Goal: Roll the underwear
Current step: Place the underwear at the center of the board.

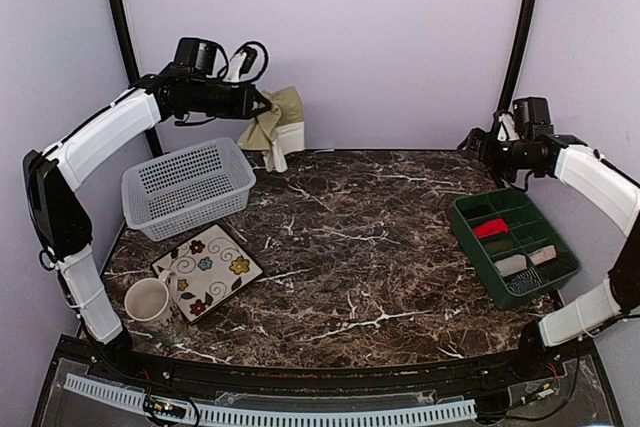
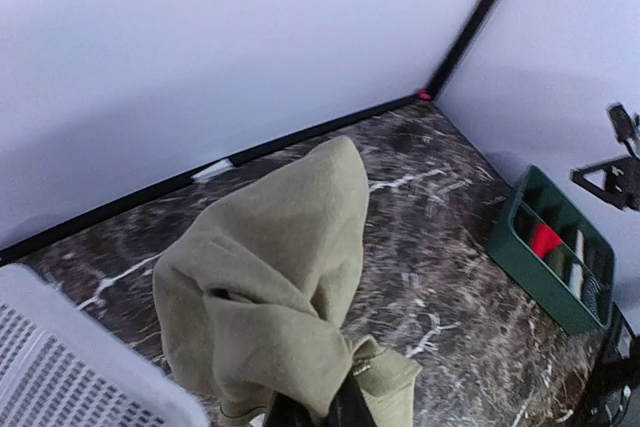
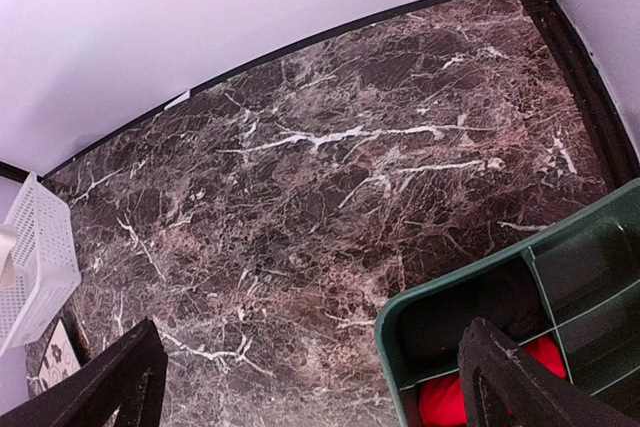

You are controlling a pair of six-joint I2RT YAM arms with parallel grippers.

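The olive-khaki underwear [image 1: 272, 115] hangs crumpled in the air over the table's back left, just beyond the white basket. My left gripper [image 1: 260, 104] is shut on it. In the left wrist view the cloth [image 2: 270, 267] drapes over my gripper [image 2: 320, 412] and hides most of the fingers. A pale patch [image 1: 288, 137] shows under the cloth; I cannot tell what it is. I cannot pick out the dusty pink underwear for certain. My right gripper [image 1: 472, 141] is open and empty, high above the far end of the green tray [image 3: 450, 292]; it also shows in the right wrist view [image 3: 310, 377].
A white mesh basket [image 1: 185, 182] stands at the left. A flowered square plate [image 1: 207, 269] and a mug [image 1: 150, 302] sit at the front left. The green divided tray [image 1: 458, 219] at the right holds a red roll [image 1: 491, 228], a grey-white roll [image 1: 512, 264] and a pale roll [image 1: 543, 254].
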